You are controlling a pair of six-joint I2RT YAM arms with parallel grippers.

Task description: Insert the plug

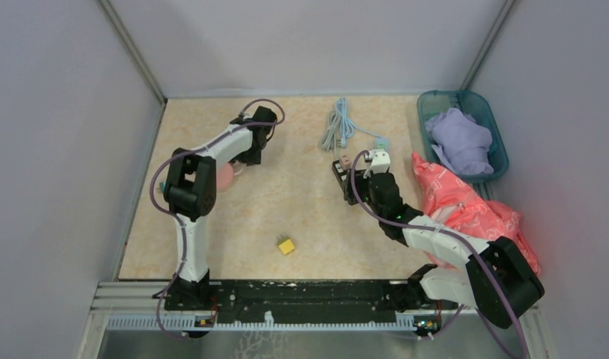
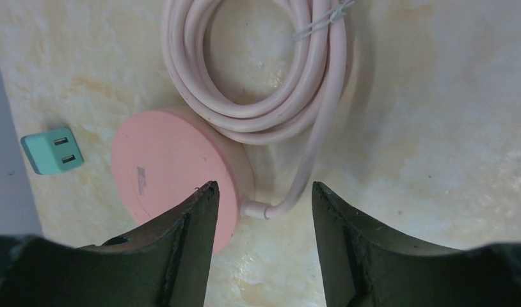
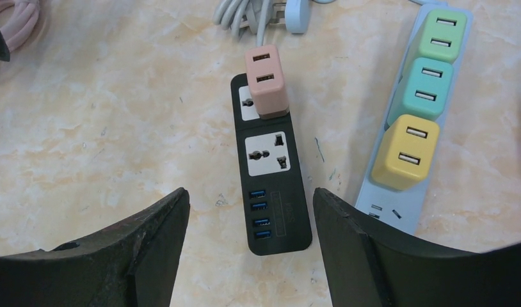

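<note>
A black power strip [image 3: 274, 185] lies on the table with a pink adapter [image 3: 265, 80] plugged into its far socket; its middle socket is free. My right gripper [image 3: 251, 195] is open and empty above the strip's USB end. In the top view the right gripper [image 1: 361, 173] sits over the strip [image 1: 339, 178]. My left gripper [image 2: 263, 192] is open and empty above a pink round socket disc [image 2: 162, 166] with a coiled pink cable [image 2: 264, 70]. A teal adapter [image 2: 52, 150] lies left of the disc. A yellow plug [image 1: 286, 244] lies alone at the front middle.
A blue-grey power strip [image 3: 402, 204] holding green, teal and yellow adapters lies right of the black one. A grey cable bundle [image 1: 337, 123] is at the back. A teal basket [image 1: 496, 134] with purple cloth and a pink cloth [image 1: 466, 206] are at the right.
</note>
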